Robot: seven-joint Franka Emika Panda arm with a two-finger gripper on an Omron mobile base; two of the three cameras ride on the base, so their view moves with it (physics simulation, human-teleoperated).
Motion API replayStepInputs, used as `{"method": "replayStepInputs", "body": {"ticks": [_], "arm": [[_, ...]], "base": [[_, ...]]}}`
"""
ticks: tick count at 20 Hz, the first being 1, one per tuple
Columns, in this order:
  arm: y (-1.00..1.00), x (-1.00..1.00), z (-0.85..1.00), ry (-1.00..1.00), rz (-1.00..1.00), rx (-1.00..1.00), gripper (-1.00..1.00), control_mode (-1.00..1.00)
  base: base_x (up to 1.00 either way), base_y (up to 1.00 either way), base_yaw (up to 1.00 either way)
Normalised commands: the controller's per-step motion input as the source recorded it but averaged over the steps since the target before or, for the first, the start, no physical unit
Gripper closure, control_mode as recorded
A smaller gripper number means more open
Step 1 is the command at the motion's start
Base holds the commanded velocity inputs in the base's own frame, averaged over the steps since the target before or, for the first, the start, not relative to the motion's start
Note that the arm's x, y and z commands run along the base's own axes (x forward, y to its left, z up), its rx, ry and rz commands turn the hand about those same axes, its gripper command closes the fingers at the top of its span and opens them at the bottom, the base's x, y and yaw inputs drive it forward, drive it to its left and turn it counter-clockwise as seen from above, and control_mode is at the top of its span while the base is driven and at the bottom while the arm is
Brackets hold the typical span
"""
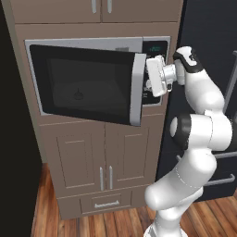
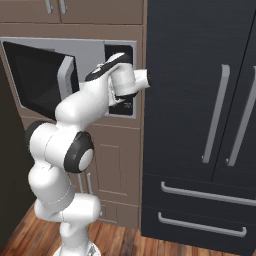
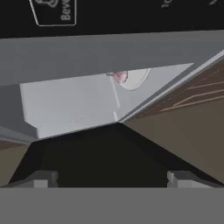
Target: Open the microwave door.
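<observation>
- Microwave [image 1: 152,46] built into tan cabinetry [image 1: 88,157], beside black fridge [image 2: 200,125]; wood floor [image 1: 92,222].
- Microwave door [image 1: 88,83] ajar, swung partly outward.
- Gripper [image 1: 152,76] at door's handle edge, fingers spread, grasping nothing.

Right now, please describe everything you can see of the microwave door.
The microwave door is a wide black glass panel with a dark window, silver trim and a vertical silver bar handle on its right edge. Hinged at the left, it stands partly open, its right edge swung out from the microwave. The hand is right beside the handle; contact is unclear.
</observation>
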Motion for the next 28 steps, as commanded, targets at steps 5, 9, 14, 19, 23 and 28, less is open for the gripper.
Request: {"method": "replayStepInputs", "body": {"ticks": [5, 9, 14, 19, 23, 28], "arm": [[0.44, -0.08, -0.01, 0.02, 0.26, 0.03, -1.0, -1.0], [0.73, -0.48, 0.05, 0.04, 0.31, 0.0, -1.0, -1.0], [0.87, -0.68, 0.18, 0.04, 0.34, 0.0, -1.0, -1.0], [0.67, -0.89, 0.33, 0.05, 0.43, 0.0, -1.0, -1.0], [0.45, -1.0, 0.39, 0.03, 0.49, 0.0, -1.0, -1.0], [0.69, -0.84, 0.25, 0.02, 0.46, 0.0, -1.0, -1.0]], "base": [[0.0, 0.0, 0.0], [0.0, 0.0, 0.0], [0.0, 0.0, 0.0], [0.0, 0.0, 0.0], [0.0, 0.0, 0.0], [0.0, 0.0, 0.0]]}}
